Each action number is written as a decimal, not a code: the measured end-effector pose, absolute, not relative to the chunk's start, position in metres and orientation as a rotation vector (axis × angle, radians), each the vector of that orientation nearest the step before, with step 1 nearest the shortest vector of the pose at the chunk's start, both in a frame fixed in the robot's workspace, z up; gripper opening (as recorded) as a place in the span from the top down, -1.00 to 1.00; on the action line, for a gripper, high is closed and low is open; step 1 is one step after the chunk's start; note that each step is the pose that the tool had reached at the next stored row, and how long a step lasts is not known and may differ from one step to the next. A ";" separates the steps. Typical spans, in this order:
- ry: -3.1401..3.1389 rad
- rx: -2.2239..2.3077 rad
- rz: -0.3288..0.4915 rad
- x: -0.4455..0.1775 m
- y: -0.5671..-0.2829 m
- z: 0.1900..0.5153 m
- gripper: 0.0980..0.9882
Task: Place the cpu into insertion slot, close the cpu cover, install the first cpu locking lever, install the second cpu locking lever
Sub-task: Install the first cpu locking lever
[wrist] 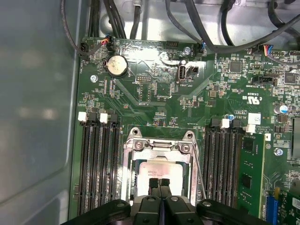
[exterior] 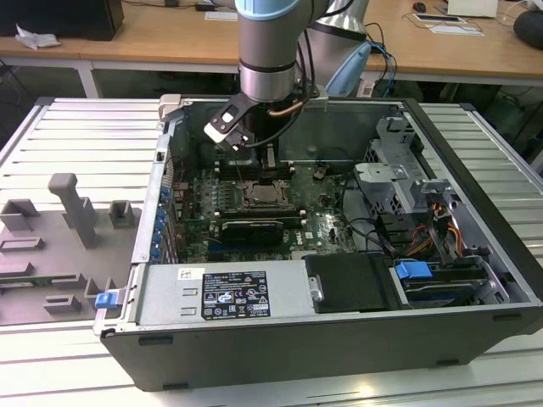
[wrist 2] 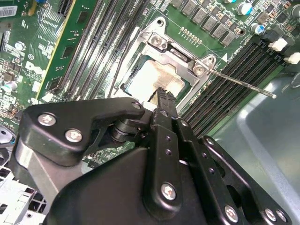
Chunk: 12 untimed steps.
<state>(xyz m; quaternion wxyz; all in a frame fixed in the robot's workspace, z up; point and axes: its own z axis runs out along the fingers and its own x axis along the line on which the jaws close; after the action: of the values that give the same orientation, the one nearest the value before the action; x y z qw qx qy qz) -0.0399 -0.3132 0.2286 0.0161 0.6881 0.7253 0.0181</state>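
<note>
The cpu (wrist: pixel 159 168) (wrist 2: pixel 147 80), a flat square chip with a dull silvery top, lies in the socket on the green motherboard (exterior: pixel 318 222). The cpu cover (wrist: pixel 158 146) (wrist 2: pixel 180 58), a thin silver frame, lies down around it. My gripper (wrist: pixel 160 182) (wrist 2: pixel 164 96) hangs just above the chip with its black fingertips pressed together and nothing between them. In the exterior view the gripper (exterior: pixel 253 151) sits over the socket (exterior: pixel 265 195) inside the open case. A thin metal locking lever (wrist 2: pixel 243 84) (wrist: pixel 201 171) stands out from the socket's corner over the memory slots.
Black memory slots (wrist: pixel 96 164) (wrist: pixel 225 159) flank the socket on both sides. A long black card (exterior: pixel 248 231) lies in front of the socket. Cables (wrist: pixel 211 28) run along the case wall. A drive cage (exterior: pixel 399 178) and power supply (exterior: pixel 233 292) fill the case; grey fixtures (exterior: pixel 72 208) stand outside.
</note>
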 end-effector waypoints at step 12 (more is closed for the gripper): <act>2.254 2.139 0.053 -0.040 -0.313 0.234 0.99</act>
<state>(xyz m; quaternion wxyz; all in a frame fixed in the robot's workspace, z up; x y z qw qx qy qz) -0.0399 -0.3132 0.2340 0.0170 0.6881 0.7252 0.0170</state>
